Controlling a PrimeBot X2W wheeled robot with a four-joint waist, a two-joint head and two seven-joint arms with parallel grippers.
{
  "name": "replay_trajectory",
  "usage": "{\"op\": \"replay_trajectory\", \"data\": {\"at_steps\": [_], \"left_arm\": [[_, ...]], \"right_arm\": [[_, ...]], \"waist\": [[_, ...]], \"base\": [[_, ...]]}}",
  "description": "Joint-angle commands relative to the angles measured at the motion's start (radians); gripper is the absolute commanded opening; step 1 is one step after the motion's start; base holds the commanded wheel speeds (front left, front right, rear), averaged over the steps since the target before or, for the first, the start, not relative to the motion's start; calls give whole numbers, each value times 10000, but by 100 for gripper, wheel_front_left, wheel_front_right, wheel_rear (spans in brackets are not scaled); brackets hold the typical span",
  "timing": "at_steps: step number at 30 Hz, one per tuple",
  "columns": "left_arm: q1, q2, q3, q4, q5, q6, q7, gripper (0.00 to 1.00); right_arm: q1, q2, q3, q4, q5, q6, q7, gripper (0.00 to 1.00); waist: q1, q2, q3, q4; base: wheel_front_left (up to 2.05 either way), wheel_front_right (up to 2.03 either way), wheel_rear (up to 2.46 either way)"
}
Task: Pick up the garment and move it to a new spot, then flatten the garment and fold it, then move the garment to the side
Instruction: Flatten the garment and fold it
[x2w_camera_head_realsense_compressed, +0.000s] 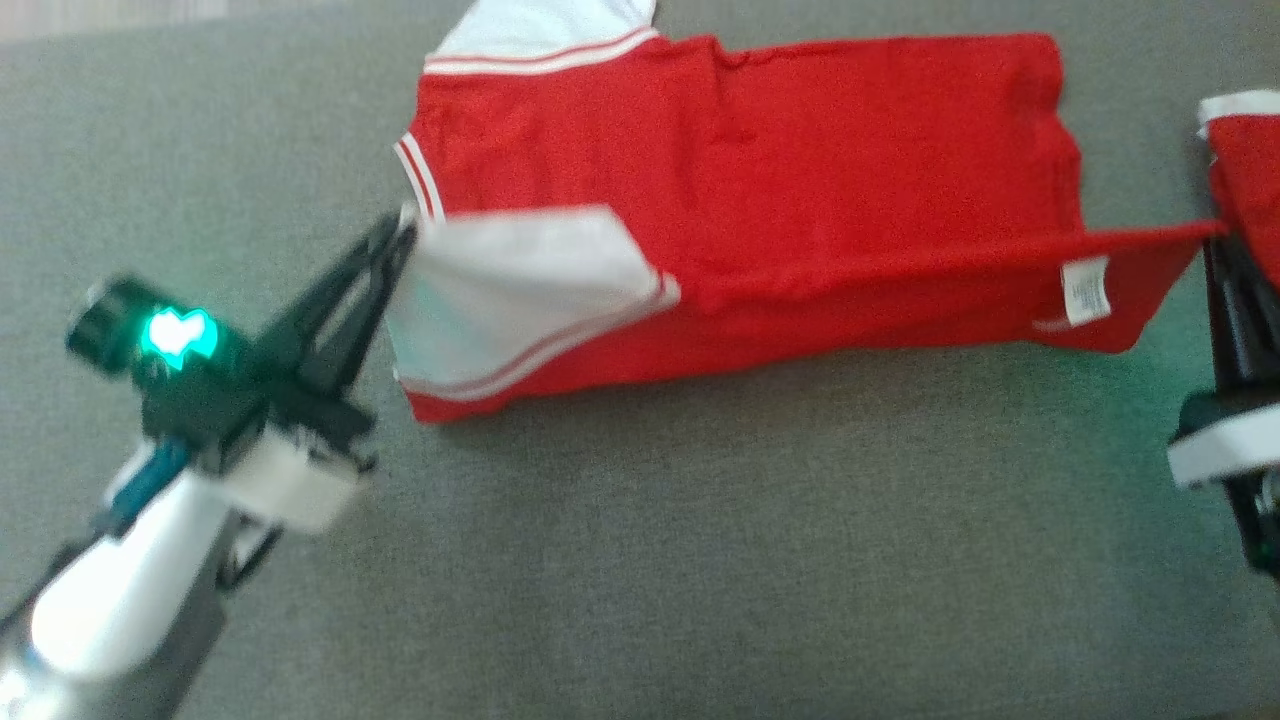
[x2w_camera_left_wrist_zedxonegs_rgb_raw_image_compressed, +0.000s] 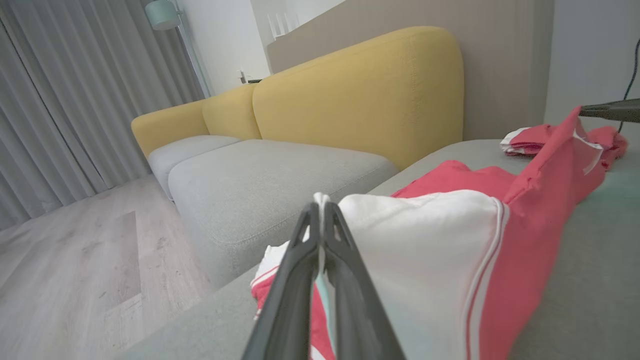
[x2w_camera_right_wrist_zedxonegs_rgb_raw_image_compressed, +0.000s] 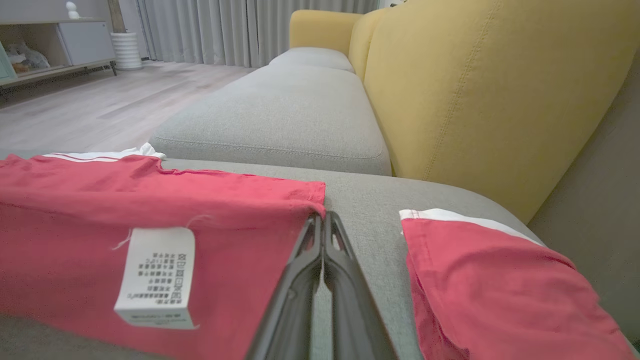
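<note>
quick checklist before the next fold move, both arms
1. left gripper shut on sleeve: ok
2. right gripper shut on hem: ok
3. lifted edge straight between the two grips: ok
4. rest of garment lying flat on the cushion: ok, faint creases
5. second garment out of the fold path: cannot tell, it lies close beside the right gripper
6. how deep the hem sits in the jaws: cannot tell

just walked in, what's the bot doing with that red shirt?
Both grippers are shut on the red garment: the left gripper pinches its white sleeve, the right gripper its hem corner near the care label. That edge is raised and stretched between them; the rest lies on the grey cushion, apparently mid-fold. A second red garment sits at the right.
</note>
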Motion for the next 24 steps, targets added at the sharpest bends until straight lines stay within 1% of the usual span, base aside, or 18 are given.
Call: {"op": "replay_trajectory", "data": {"at_steps": [1, 2, 6, 7, 8, 10, 11, 12, 13, 14, 16, 17, 20, 24], "left_arm": [[-1281, 134, 305, 222, 233, -129, -43, 0], [-1281, 134, 305, 222, 233, -129, -43, 0], [-2666, -193, 81, 1183, 493, -312, -45, 0], [-2940, -268, 17, 1459, 553, -341, -45, 0], [-3416, -379, -124, 2072, 700, -384, -45, 0], [-3795, -479, -273, 2605, 889, -414, -46, 0], [-3905, -552, -309, 2869, 920, -422, -46, 0], [-3981, -635, -308, 3142, 901, -428, -46, 29], [-4031, -705, -298, 3365, 878, -433, -46, 97], [-4046, -767, -253, 3547, 859, -428, -46, 100], [-3938, -869, -141, 3711, 871, -329, -46, 100], [-3807, -904, -68, 3740, 890, -199, -46, 100], [-3140, -1059, 256, 3685, 794, 374, -46, 100], [-1757, -1566, 945, 3389, 93, 1342, -47, 100]], "right_arm": [[-625, -376, 274, 15, -116, 75, -18, 0], [-625, -376, 274, 15, -116, 75, -18, 0], [-1633, -404, 746, 602, -97, 75, -4, 0], [-1848, -411, 867, 788, -88, 75, -3, 0], [-2213, -381, 1101, 1194, -39, 75, 21, 0], [-2531, -327, 1340, 1569, 33, 75, 13, 0], [-2666, -278, 1391, 1746, 94, 75, -1, 15], [-2786, -232, 1447, 1909, 147, 75, -18, 100], [-2902, -191, 1469, 2029, 169, 75, -43, 100], [-2991, -142, 1473, 2122, 183, 75, -68, 100], [-3064, -54, 1551, 2222, 208, 75, -102, 100], [-3057, -17, 1563, 2234, 215, 75, -112, 100], [-2871, 135, 1344, 1914, 241, 75, -122, 100], [-2276, 366, 1068, 1499, 161, 75, -125, 100]], "waist": [[-2, 0, 558, 37], [-2, 0, 558, 37], [-2, 0, 1069, -7], [-2, 0, 1162, -20], [-2, 0, 1329, -48], [-2, 0, 1430, -86], [-2, 0, 1452, -99], [-2, 0, 1465, -114], [-2, 0, 1466, -136], [-2, 0, 1448, -157], [-2, 0, 1340, -197], [-2, 0, 1258, -217], [-2, 0, 961, -259], [-2, 0, 556, -290]], "base": [[0, 0, 0], [0, 0, 0], [0, 0, 0], [0, 0, 0], [0, 0, 0], [0, 0, 0], [0, 0, 0], [0, 0, 0], [0, 0, 0], [0, 0, 0], [0, 0, 0], [0, 0, 0], [0, 0, 0], [0, 0, 0]]}}
